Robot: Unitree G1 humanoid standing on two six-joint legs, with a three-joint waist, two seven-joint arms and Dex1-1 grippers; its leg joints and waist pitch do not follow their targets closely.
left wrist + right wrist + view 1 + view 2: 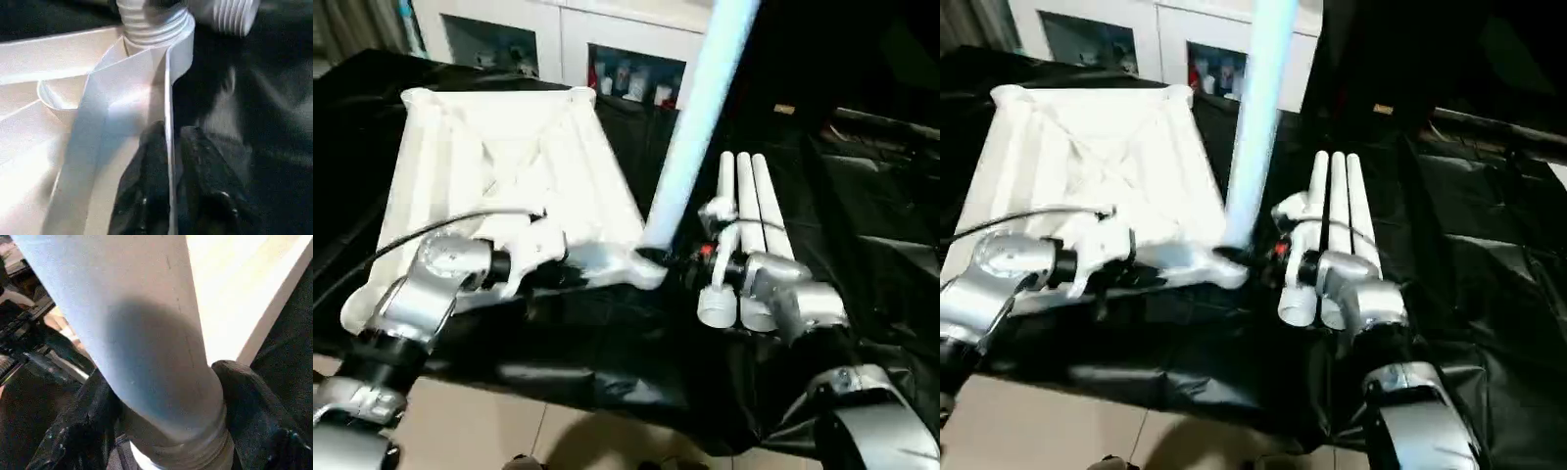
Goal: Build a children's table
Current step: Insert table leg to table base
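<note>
Left eye view: your left claw (pixel 570 257) reaches in from the left edge, pinching the tabletop (pixel 499 157) rim at centre. Your right claw (pixel 677 262), forearm rising from lower right, grips the raised leg (pixel 700 108) at its base. Three legs (pixel 751 211) lie on the bench (pixel 862 225), centre right.

Before me stands my desk (pixel 607 362), draped in crinkled black cloth. Beyond its far edge I see a white cabinet (pixel 558 34) with glass-fronted doors and small colourful items inside. Below the near edge lies pale tiled floor (pixel 480 426).
</note>
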